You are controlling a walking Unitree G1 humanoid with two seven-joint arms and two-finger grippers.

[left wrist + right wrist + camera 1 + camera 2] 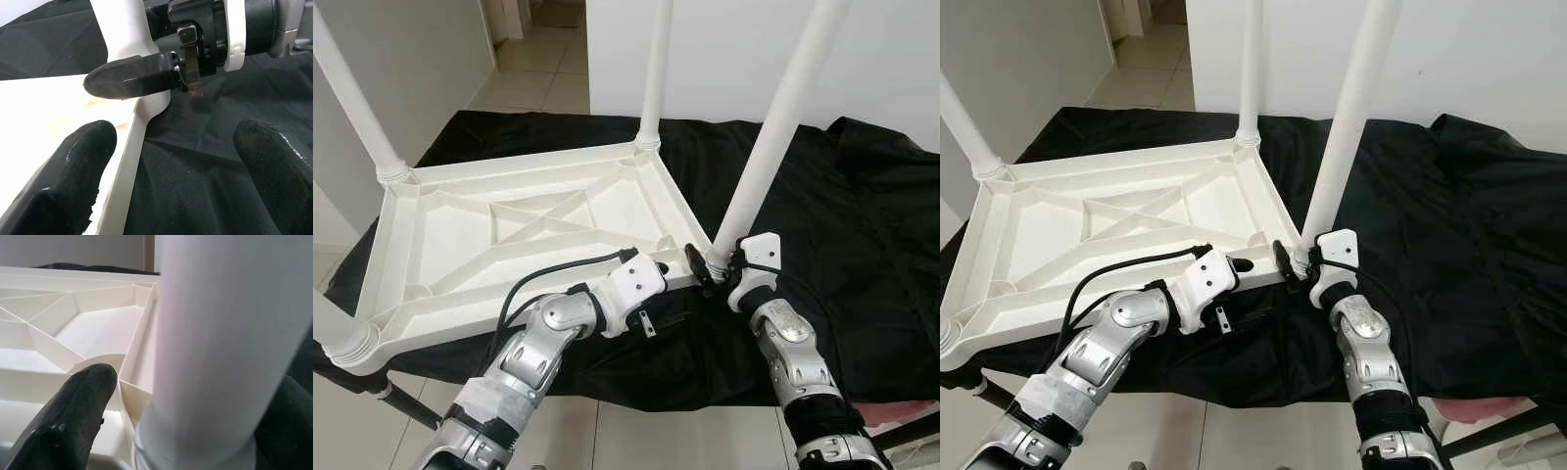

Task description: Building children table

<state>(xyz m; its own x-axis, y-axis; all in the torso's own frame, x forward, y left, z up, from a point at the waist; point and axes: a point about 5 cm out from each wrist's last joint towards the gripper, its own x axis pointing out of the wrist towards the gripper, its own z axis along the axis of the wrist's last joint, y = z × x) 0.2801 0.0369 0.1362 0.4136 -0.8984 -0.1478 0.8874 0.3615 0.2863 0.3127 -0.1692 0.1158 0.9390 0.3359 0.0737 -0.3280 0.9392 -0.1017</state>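
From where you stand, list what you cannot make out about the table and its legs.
- Tops of all four legs: cut off by the picture edges in both eye views, for example the near right leg.
- Whether that leg is fully seated in the table corner: the right hand covers its base.
- The table's top face: hidden, lying face down on the black cloth.

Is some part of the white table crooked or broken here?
The leg held by the right gripper leans away from the tabletop, while the far leg stands straight. No breakage shows.
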